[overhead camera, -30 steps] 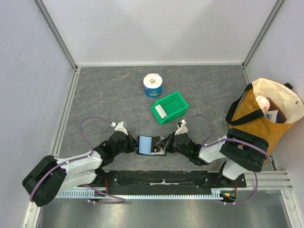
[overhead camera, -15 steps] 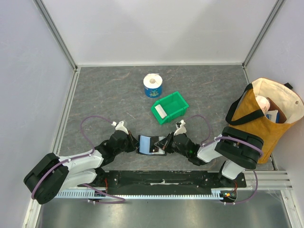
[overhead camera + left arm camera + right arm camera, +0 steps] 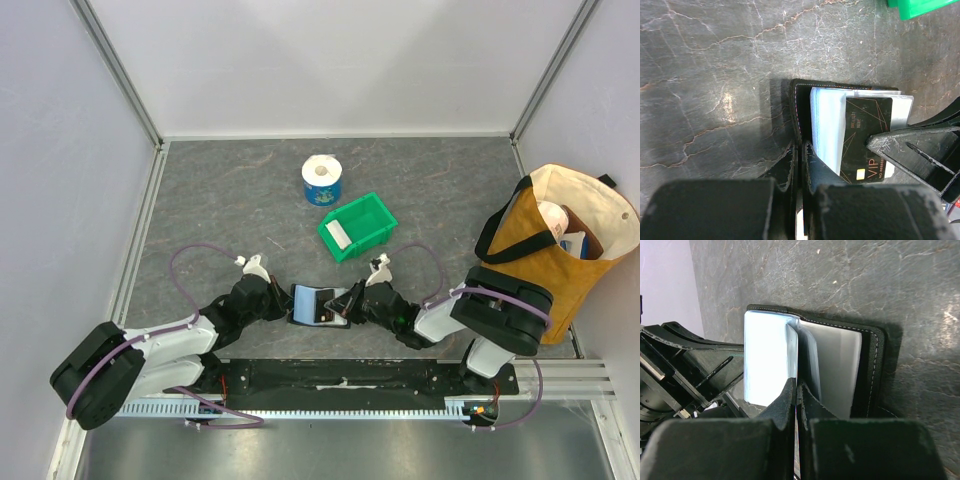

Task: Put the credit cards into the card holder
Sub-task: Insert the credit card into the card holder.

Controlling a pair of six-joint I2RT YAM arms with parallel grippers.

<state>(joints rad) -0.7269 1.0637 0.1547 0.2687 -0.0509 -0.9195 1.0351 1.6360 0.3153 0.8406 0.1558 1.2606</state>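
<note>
Treat the task as under half done. On the bench (image 3: 220,210), the black card (image 3: 865,135) sits partly inside the open card holder (image 3: 797,112), not yet seated. Your left gripper (image 3: 801,155) is clamped on the holder's cover. Your right gripper (image 3: 796,387) is pinched closed, apparently on the black card. A white card (image 3: 338,236) waits in the green bin (image 3: 375,215) beyond the holder. The black card reads "VIP"; you cannot read the smaller print.

Grey stone-patterned table (image 3: 220,200), paper roll (image 3: 322,180), green bin (image 3: 372,218) beside it, open card holder (image 3: 312,303) near front, tan bag (image 3: 530,250) at right
</note>
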